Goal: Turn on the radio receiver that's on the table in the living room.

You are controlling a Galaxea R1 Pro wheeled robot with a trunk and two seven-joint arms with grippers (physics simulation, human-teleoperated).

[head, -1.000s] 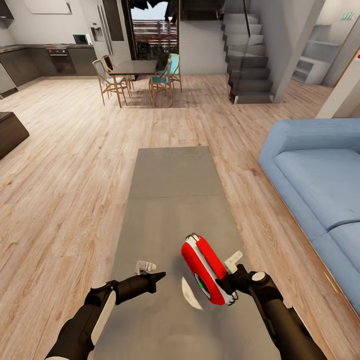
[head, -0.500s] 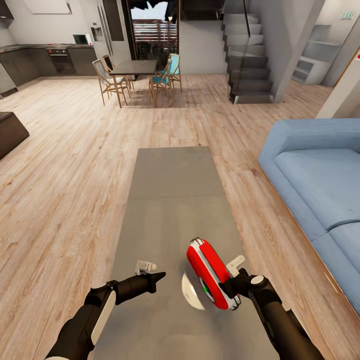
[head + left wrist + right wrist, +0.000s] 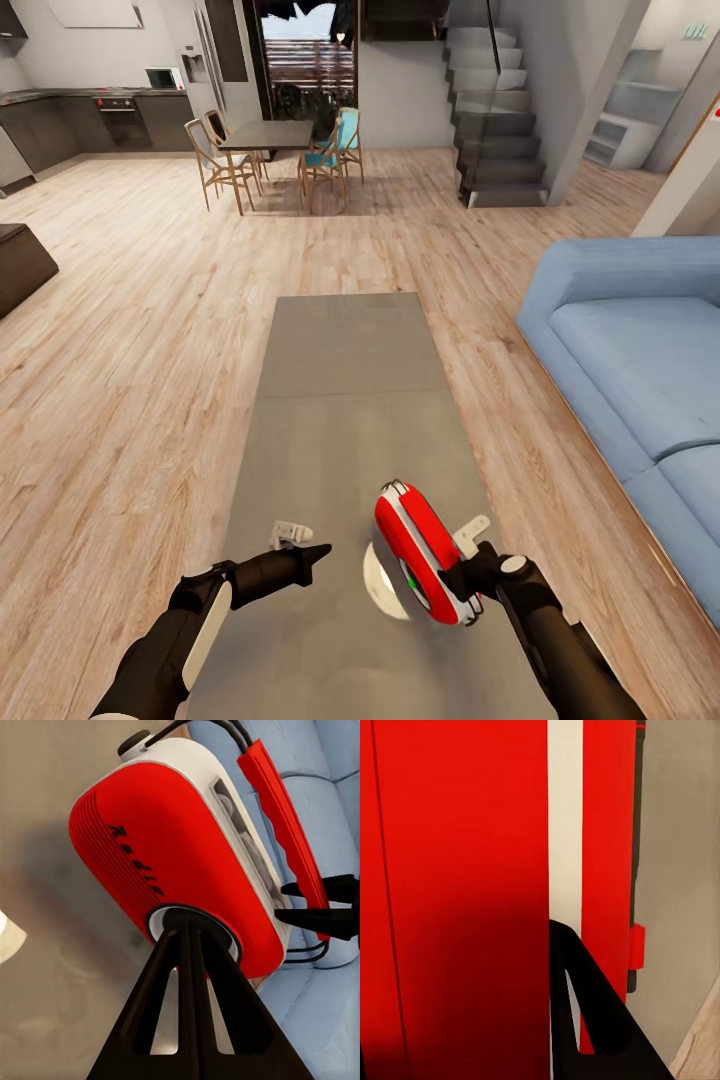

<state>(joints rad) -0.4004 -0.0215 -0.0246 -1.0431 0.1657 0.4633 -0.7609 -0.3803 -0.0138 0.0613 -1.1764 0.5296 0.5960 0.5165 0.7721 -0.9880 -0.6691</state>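
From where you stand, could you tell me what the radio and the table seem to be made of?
The radio looks like glossy moulded plastic: smooth red faces with a sheen and a white rounded body. The table has a flat matte grey top with faint seams, perhaps painted board or concrete; the render leaves it open.

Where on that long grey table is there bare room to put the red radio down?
The long matte grey table is bare along its whole far stretch, bordered by wood floor on both sides, with the light blue sofa beyond it on the right. The near end is crowded: the glossy red-and-white radio, right gripper and left gripper.
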